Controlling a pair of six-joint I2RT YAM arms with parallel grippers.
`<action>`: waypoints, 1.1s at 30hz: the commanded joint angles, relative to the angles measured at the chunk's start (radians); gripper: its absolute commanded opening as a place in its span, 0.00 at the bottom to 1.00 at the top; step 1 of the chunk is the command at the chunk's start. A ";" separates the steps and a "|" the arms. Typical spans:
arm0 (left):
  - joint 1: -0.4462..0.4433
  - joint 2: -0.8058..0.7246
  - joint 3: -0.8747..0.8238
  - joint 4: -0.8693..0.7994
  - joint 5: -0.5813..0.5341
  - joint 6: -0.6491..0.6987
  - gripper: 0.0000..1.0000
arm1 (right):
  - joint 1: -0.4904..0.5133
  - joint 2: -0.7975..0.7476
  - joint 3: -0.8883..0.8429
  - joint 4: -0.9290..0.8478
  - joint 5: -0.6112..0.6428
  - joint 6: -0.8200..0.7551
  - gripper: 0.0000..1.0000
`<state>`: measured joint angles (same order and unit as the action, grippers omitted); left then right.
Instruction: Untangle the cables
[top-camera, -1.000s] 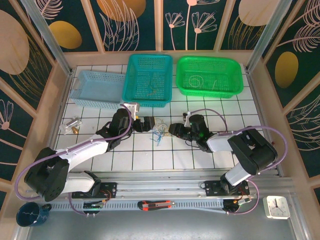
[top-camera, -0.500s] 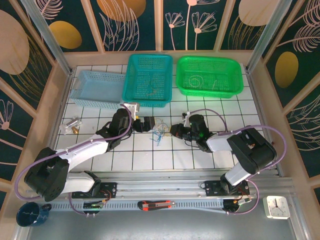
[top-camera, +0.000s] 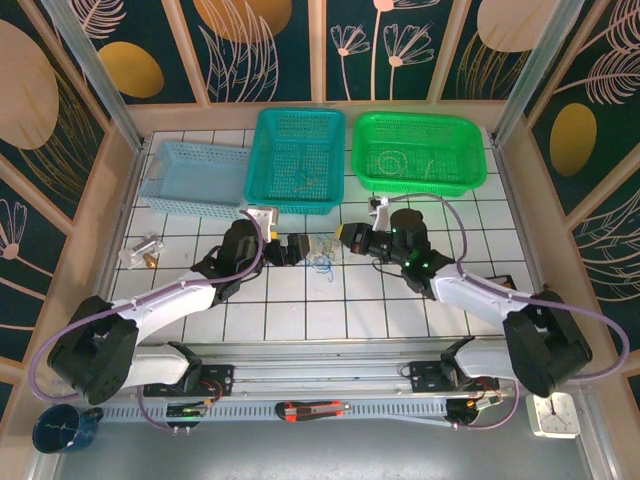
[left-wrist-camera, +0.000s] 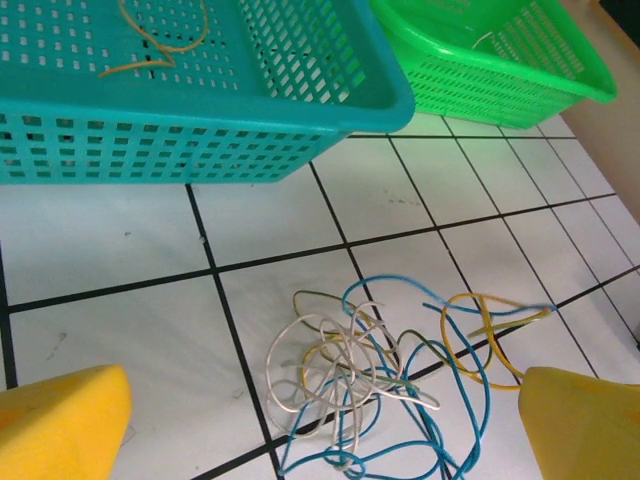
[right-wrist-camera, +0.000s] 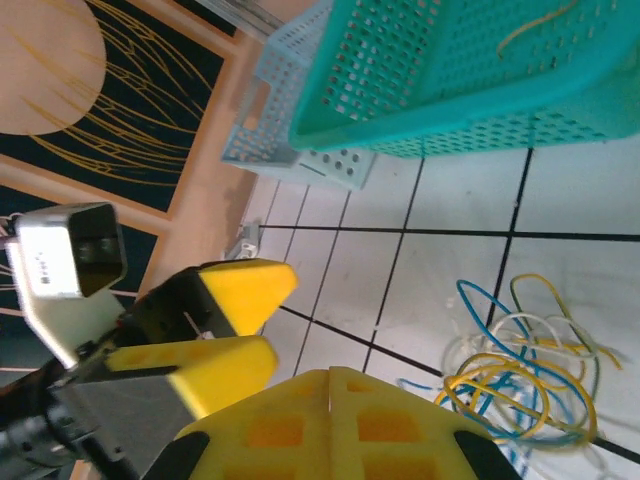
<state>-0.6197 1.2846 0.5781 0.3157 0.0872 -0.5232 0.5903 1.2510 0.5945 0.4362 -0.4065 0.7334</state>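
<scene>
The cables (top-camera: 320, 254) are a small tangle of blue, yellow and whitish wires lying on the white tiles in front of the teal basket. In the left wrist view the cables (left-wrist-camera: 385, 375) lie between my left gripper's two yellow fingers (left-wrist-camera: 62, 422), which stand wide apart. The left gripper (top-camera: 296, 248) sits just left of the tangle, open. My right gripper (top-camera: 345, 237) is just right of it, shut. In the right wrist view its fingers (right-wrist-camera: 330, 425) meet in a closed seam, no wire shows between them, and the cables (right-wrist-camera: 525, 370) lie beside them to the right.
Three baskets line the back: light blue (top-camera: 190, 180), teal (top-camera: 262, 150) with a yellowish wire inside, green (top-camera: 470, 150) with a whitish coil. A small metal part (top-camera: 140, 252) lies at the left. A box cutter (top-camera: 310, 408) rests on the front rail.
The right arm has stretched out and its gripper has moved back toward the baskets. The tangle has shifted slightly toward the teal basket. The left arm has barely moved.
</scene>
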 joint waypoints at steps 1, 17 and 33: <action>0.006 0.002 0.000 0.063 0.060 0.036 0.99 | -0.002 -0.036 0.050 -0.087 0.017 -0.047 0.00; -0.095 0.102 0.040 0.199 0.212 0.149 0.99 | 0.020 -0.051 0.104 -0.130 0.009 -0.060 0.00; -0.122 0.338 0.130 0.318 0.180 0.164 0.51 | 0.072 -0.139 0.209 -0.178 0.022 -0.040 0.00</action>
<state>-0.7361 1.5902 0.6960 0.5751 0.2543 -0.3595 0.6548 1.1587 0.7479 0.2684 -0.3935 0.6899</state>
